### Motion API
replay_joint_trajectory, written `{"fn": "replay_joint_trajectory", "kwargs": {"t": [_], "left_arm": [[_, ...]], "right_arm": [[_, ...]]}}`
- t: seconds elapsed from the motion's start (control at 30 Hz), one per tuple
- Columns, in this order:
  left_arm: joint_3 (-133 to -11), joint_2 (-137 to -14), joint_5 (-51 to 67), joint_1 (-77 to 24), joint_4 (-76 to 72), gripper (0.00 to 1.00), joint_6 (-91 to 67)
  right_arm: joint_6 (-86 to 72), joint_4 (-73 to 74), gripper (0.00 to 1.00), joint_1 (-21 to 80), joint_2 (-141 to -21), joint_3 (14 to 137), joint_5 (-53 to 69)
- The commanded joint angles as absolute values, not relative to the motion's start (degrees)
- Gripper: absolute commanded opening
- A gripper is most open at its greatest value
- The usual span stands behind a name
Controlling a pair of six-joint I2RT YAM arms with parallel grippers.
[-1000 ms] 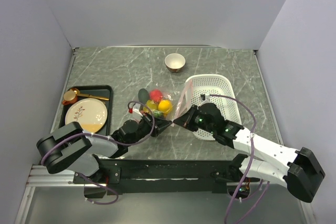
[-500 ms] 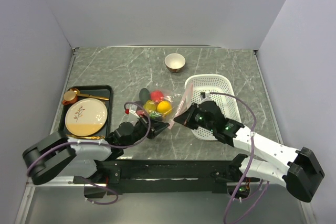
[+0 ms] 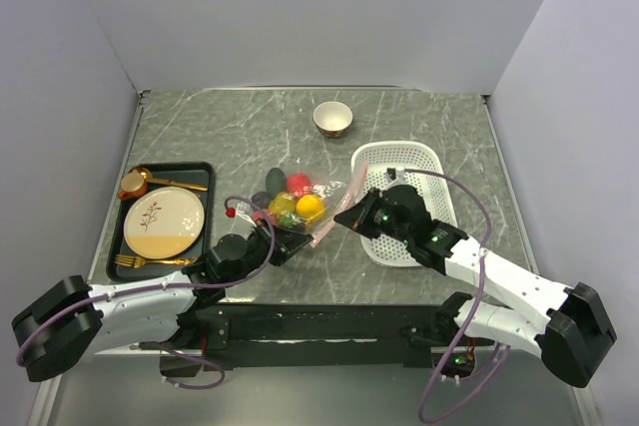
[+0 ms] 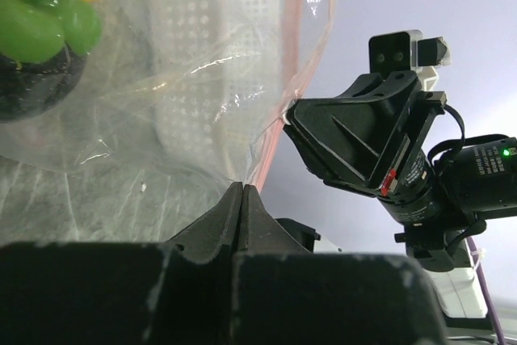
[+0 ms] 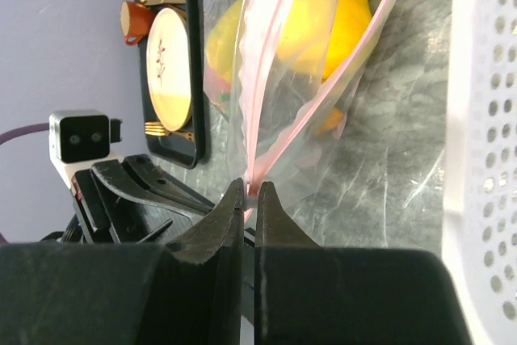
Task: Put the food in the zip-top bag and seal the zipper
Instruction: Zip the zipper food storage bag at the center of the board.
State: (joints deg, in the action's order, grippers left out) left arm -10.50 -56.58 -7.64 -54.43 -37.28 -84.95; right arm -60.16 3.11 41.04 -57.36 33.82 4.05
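The clear zip-top bag [image 3: 300, 209] lies on the table between my grippers and holds the food: red [image 3: 297, 184], yellow [image 3: 311, 207], green and dark pieces. My left gripper [image 3: 303, 242] is shut on the bag's near edge; the left wrist view shows its jaws [image 4: 242, 187] pinching the plastic beside the pink zipper [image 4: 284, 107], with green food [image 4: 32, 26] inside. My right gripper [image 3: 345, 218] is shut on the zipper [image 5: 257, 86] partway along, its jaws [image 5: 251, 189] closed on the pink strip. Yellow food [image 5: 323, 14] shows through the bag.
A white perforated basket [image 3: 424, 169] stands right of the bag, under my right arm. A gold-rimmed bowl [image 3: 332, 118] sits at the back. A black tray [image 3: 207, 209] with a plate, cup and cutlery lies at the left.
My left arm has stretched out low and drawn back to the left, still gripping the bag. The bag has shifted slightly left. My right gripper has risen a little along the zipper.
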Motion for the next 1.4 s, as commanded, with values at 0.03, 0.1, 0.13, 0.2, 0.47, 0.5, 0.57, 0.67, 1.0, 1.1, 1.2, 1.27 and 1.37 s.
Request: {"fn": "replay_joint_trajectory", "kwargs": {"t": [0.03, 0.1, 0.13, 0.2, 0.47, 0.5, 0.57, 0.67, 1.0, 1.1, 1.2, 1.27, 1.37], "left_arm": [[-11.51, -54.41, -9.76, -54.58, -32.70, 0.01, -82.53], [-12.04, -53.88, -9.84, -54.58, -31.47, 0.01, -82.09], [-12.22, -53.44, -9.93, -54.67, -30.94, 0.01, -81.74], [-12.74, -52.74, -10.19, -54.58, -29.54, 0.01, -81.30], [-13.71, -47.73, -12.22, -54.58, -23.03, 0.01, -79.37], [-13.71, -46.94, -12.48, -54.58, -22.16, 0.01, -79.19], [-13.71, -46.06, -12.74, -54.67, -21.01, 0.01, -79.10], [-13.45, -44.56, -13.27, -54.67, -19.16, 0.01, -78.93], [-11.61, -39.46, -14.33, -54.58, -16.78, 0.01, -78.75], [-12.04, -40.68, -13.62, -54.67, -20.91, 0.18, -77.44], [-14.14, -44.71, -12.05, -54.58, -25.55, 0.49, -75.69], [-15.46, -47.36, -10.73, -54.67, -27.85, 0.59, -74.71], [-18.45, -55.26, -8.18, -54.67, -32.68, 0.69, -73.74]], "right_arm": [[-57.57, 4.04, 0.00, 37.97, -55.99, 36.65, 0.70], [-57.04, 4.04, 0.00, 37.01, -55.64, 36.65, 1.23], [-56.78, 4.13, 0.00, 35.96, -55.63, 36.65, 1.75], [-55.82, 4.30, 0.00, 35.07, -55.46, 37.09, 2.28], [-52.74, 5.62, 0.01, 30.50, -56.77, 39.28, 4.48], [-52.56, 5.62, 0.01, 30.06, -57.04, 39.46, 4.66], [-52.12, 5.36, 0.01, 29.19, -57.74, 39.99, 4.92], [-51.33, 5.54, 0.01, 28.48, -58.62, 40.69, 5.27], [-49.04, 5.71, 0.01, 24.70, -60.38, 42.10, 7.20], [-49.66, 4.05, 0.01, 24.78, -60.56, 41.31, 9.14], [-50.54, 2.90, 0.01, 24.70, -60.21, 39.64, 10.63], [-50.89, 2.72, 0.01, 24.78, -59.50, 39.03, 10.81], [-51.33, 2.72, 0.01, 24.70, -58.71, 38.76, 11.77]]}}
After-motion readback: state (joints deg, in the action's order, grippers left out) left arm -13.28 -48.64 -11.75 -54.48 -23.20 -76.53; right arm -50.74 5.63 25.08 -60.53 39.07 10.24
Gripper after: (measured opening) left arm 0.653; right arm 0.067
